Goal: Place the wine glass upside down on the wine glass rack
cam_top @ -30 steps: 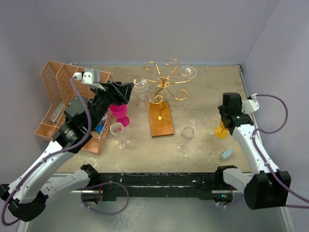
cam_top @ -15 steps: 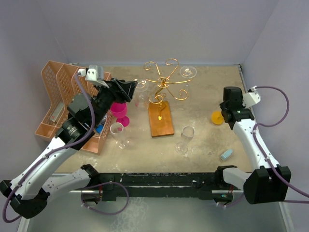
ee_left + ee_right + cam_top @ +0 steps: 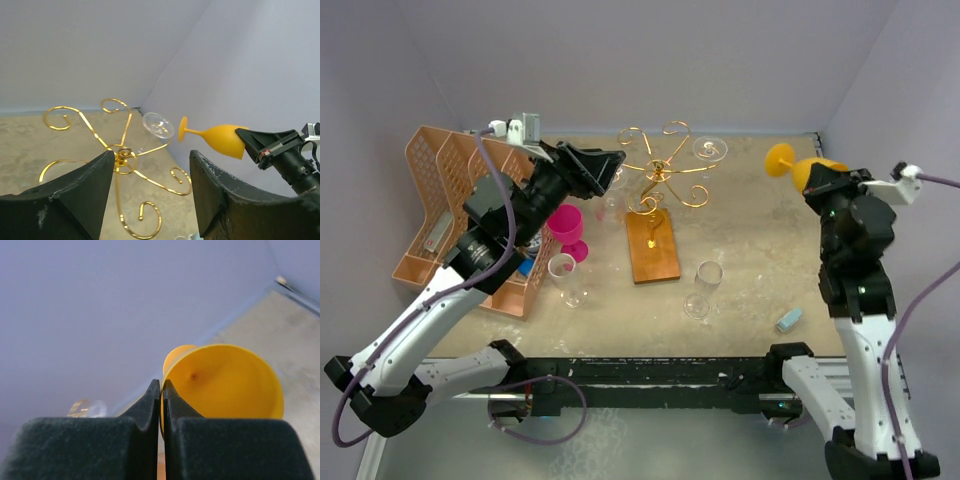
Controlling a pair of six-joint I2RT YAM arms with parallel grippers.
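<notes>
The yellow wine glass [image 3: 798, 167] hangs in the air at the far right of the scene, above the table [image 3: 750, 230] and close to the right wall. It lies on its side, with its foot pointing left toward the wine glass rack [image 3: 658, 176] and its open mouth toward my right gripper [image 3: 820, 178]. That gripper's fingers are pressed together on the rim of the bowl, pinching its thin wall between them. In the right wrist view the rim runs straight into the seam between the two black pads.

The glass is well apart from the rack and touches none of its gold arms. The rack stands at the far middle of the table on its reddish-brown wooden base [image 3: 653, 248]. A clear wine glass [image 3: 710, 149] hangs upside down from its far right curl.

My left gripper [image 3: 606, 165] hovers just left of the rack with its fingers spread wide and nothing between them. Its wrist view looks across the gold spirals to the yellow glass beyond.

On the table, a pink cup [image 3: 563, 225] sits near the left arm. Two clear wine glasses stand upright, one to the near left of the base [image 3: 563, 278] and one to its near right [image 3: 704, 287]. A peach lattice file organiser [image 3: 440, 190] lies at the far left.
</notes>
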